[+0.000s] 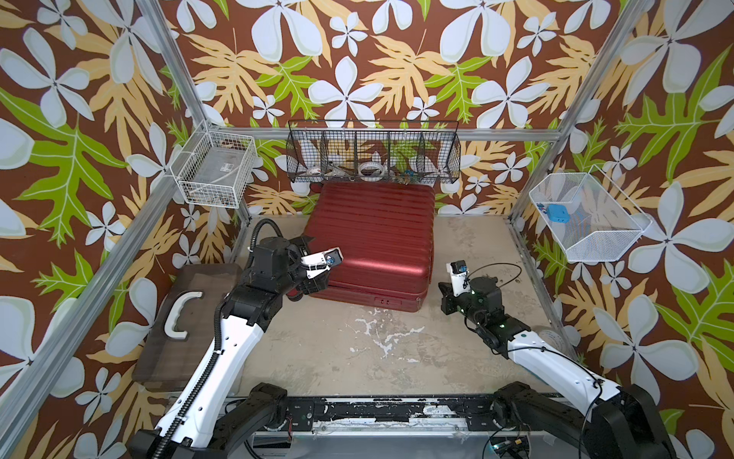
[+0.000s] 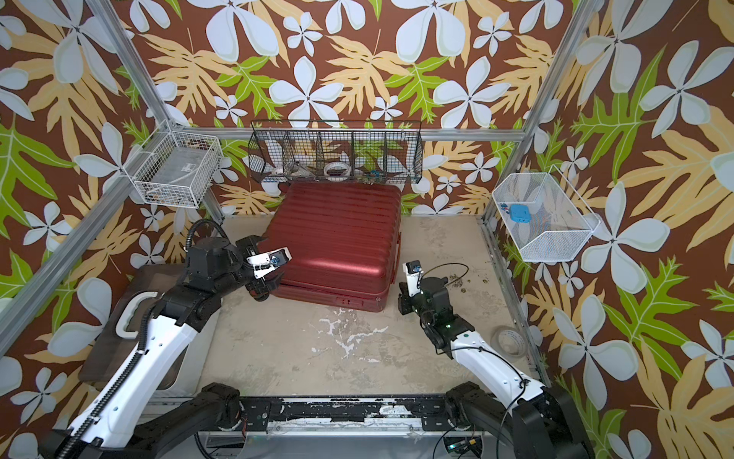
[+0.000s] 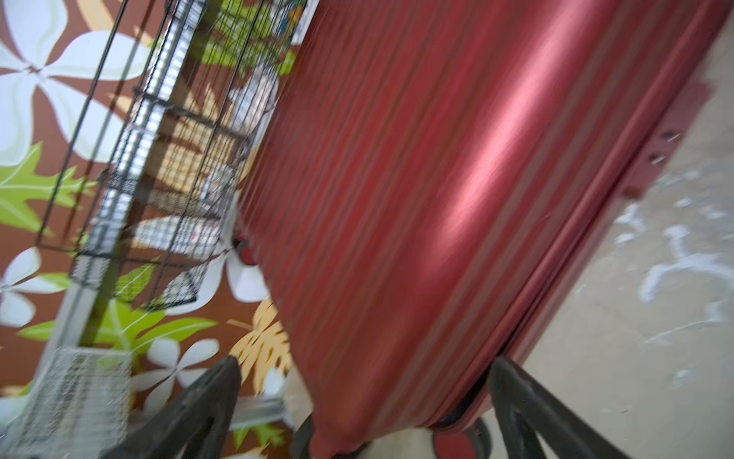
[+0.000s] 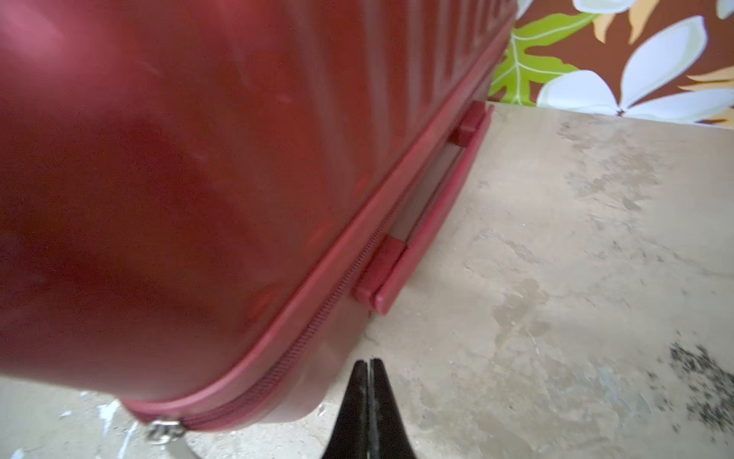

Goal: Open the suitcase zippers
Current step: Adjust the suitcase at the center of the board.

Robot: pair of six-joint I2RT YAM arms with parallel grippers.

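the suitcase [image 1: 369, 238] lies flat on the tabletop [image 1: 357, 349], at the middle of both top views and toward the back. its far edge sits under the black wire basket [image 1: 373, 123] on the back wall. its ribbed dark-red shell faces up.

the left gripper [image 1: 308, 284] sits at the case's near left corner, just left of frame centre. in the blurred left wrist view its jaws stand spread wide, one finger [image 3: 210, 397] outside the corner and the other by the seam, with the corner between them. they clamp nothing, and i cannot tell whether either finger touches the shell.

the right gripper [image 1: 445, 298] hangs just beside the case's near right corner, right of centre, apart from the shell. in the right wrist view its fingertips [image 4: 359, 381] are pressed together with nothing between them, over bare tabletop.

that same view shows the zipper [image 4: 306, 334] closed along the seam, curving round the corner. a small metal pull tab [image 4: 165, 431] hangs from it, and a red side handle [image 4: 429, 206] sits further along.

at lower left of a top view a brown translucent box [image 1: 159, 349] with a white handle [image 1: 178, 314] lies beside the left arm. a white mesh basket [image 1: 588, 234] at right holds a blue object [image 1: 556, 212], and a tape roll [image 2: 508, 341] lies at the tabletop's right edge.
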